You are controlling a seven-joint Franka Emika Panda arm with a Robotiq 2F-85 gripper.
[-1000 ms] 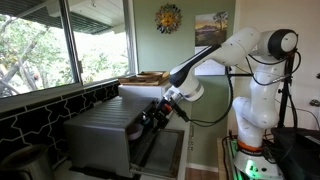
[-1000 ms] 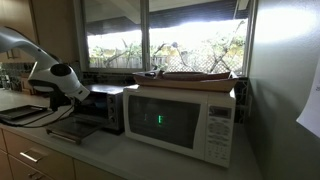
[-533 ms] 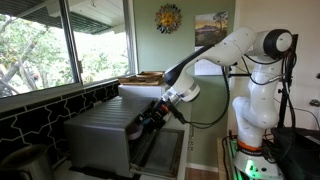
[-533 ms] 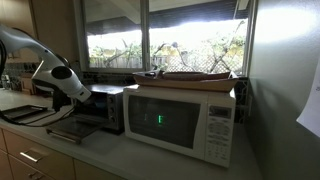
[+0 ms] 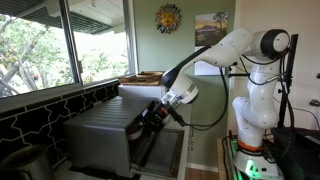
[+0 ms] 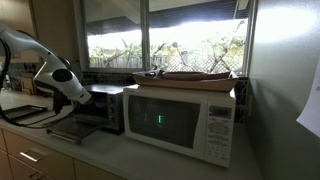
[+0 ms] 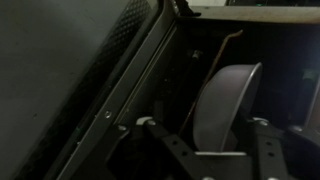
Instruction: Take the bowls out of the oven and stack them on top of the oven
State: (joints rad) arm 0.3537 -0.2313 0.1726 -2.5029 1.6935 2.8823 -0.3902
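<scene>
Evidently the wrist view sees into the oven [image 5: 95,135]. There a pale bowl [image 7: 230,100] stands tilted on its edge in the dark cavity; its colour cannot be told. The claw [image 7: 215,158] has its fingers [image 7: 170,150] spread apart with the bowl showing between them, contact undetermined. Of the two exterior views, only the second hides the bowl entirely. They show the dropped door [image 5: 162,150] and a white microwave [image 6: 180,120] beside the oven on the counter [image 6: 110,152].
</scene>
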